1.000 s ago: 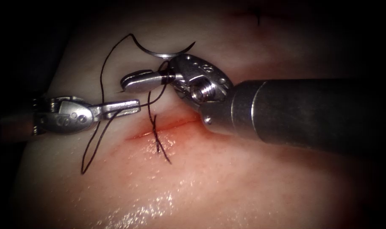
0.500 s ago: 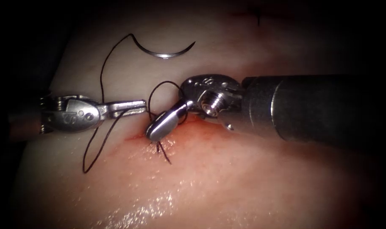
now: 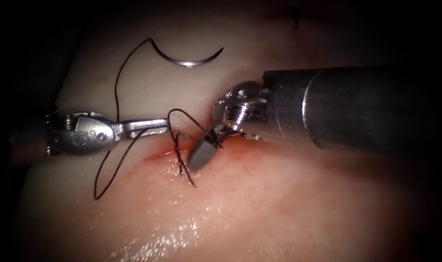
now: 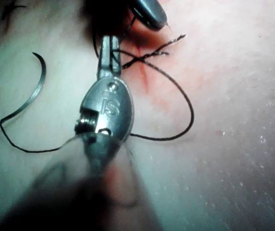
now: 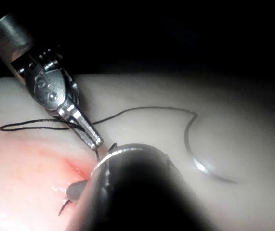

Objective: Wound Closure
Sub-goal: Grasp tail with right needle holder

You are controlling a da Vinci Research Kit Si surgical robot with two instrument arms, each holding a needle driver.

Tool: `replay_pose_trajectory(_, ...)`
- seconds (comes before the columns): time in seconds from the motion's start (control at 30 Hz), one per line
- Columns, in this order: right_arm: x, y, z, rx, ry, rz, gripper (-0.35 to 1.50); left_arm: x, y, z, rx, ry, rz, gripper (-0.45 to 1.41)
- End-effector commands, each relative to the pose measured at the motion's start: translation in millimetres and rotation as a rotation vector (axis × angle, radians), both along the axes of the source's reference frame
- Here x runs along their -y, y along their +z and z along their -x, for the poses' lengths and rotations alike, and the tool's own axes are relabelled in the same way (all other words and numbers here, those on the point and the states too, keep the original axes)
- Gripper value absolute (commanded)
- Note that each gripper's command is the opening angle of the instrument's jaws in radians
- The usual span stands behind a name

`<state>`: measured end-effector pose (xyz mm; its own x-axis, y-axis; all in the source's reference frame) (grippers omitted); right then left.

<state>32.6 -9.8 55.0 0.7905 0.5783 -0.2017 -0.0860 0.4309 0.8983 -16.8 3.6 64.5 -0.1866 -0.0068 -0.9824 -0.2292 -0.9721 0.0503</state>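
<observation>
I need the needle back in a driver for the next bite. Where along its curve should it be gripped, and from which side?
Probably on the needle body between mid-curve and the thread end, away from the point. It lies flat and free on the tissue, its ends curving away from the cut, so come down from above.

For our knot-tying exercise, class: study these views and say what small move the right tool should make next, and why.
Probably ease the right tool down onto the short thread end and take it. A loop of the thread lies round its shut jaws, the left tool holds that thread beside the cut, and the needle lies free on the tissue.
</observation>
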Motion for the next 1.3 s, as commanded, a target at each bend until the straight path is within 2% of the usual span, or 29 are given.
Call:
replay_pose_trajectory(0.03, 0.4, 0.3, -1.2, 0.031, -0.004, 0.015, 0.41, -0.3, 0.6, 0.5, 0.001, 0.001, 0.002, -0.45)
replay_pose_trajectory(0.1, 1.4, 0.4, -1.4, 0.074, -0.003, 0.038, 0.68, -0.3, 0.5, 0.5, 0.001, 0.001, 0.002, -0.45)
replay_pose_trajectory(0.2, 2.8, 0.5, -1.7, 0.116, 0.012, 0.04, 0.71, -0.3, 0.6, 0.5, 0.002, 0.001, 0.002, -0.45)
replay_pose_trajectory(0.23, 3.2, 0.5, -1.8, 0.125, 0.018, 0.039, 0.76, -0.3, 0.6, 0.5, 0.002, 0.001, 0.002, -0.45)
replay_pose_trajectory(0.27, 3.9, 0.6, -1.9, 0.155, 0.035, 0.028, 0.89, -0.3, 0.6, 0.5, -0.002, 0.002, 0.001, -0.45)
replay_pose_trajectory(0.53, 4.6, 0.8, -2.0, 0.217, 0.017, 0.069, 0.91, -0.3, 0.6, 0.2, -0.003, 0.003, 0.0, -0.45)
replay_pose_trajectory(0.67, 5.4, 1.0, -2.2, 0.223, 0.015, 0.082, 0.81, -0.3, 0.5, 0.0, -0.004, 0.003, -0.001, -0.45)
replay_pose_trajectory(0.77, 6.2, 1.4, -2.6, 0.263, 0.032, 0.161, 0.76, -0.2, 0.5, -0.1, -0.004, 0.003, -0.001, -0.45)
replay_pose_trajectory(0.8, 6.4, 1.5, -2.7, 0.28, 0.036, 0.192, 0.71, -0.2, 0.4, -0.1, -0.004, 0.004, -0.001, -0.45)
replay_pose_trajectory(0.87, 6.9, 1.7, -2.9, 0.325, 0.053, 0.275, 0.42, -0.2, 0.4, -0.2, -0.004, 0.004, -0.001, -0.45)
replay_pose_trajectory(0.97, 7.1, 1.7, -2.8, 0.331, 0.073, 0.334, 0.47, -0.1, 0.3, -0.3, -0.004, 0.005, -0.002, -0.45)
replay_pose_trajectory(1.0, 7.1, 1.7, -2.8, 0.336, 0.064, 0.348, 0.17, -0.1, 0.2, -0.3, -0.004, 0.005, -0.002, -0.45)
replay_pose_trajectory(1.03, 7.3, 1.5, -2.7, 0.316, 0.023, 0.396, -0.35, -0.1, 0.1, -0.3, -0.004, 0.005, -0.003, -0.45)
replay_pose_trajectory(1.1, 7.4, 1.4, -2.7, 0.306, 0.01, 0.411, -0.35, -0.1, 0.0, -0.3, -0.004, 0.005, -0.003, -0.45)
replay_pose_trajectory(1.13, 7.6, 1.0, -2.5, 0.274, -0.031, 0.456, -0.35, -0.1, -0.1, -0.3, -0.003, 0.005, -0.004, -0.45)
replay_pose_trajectory(1.3, 6.6, -0.4, -1.7, 0.269, -0.021, 0.46, -0.35, 0.3, -0.3, -0.3, -0.004, 0.005, -0.004, -0.45)
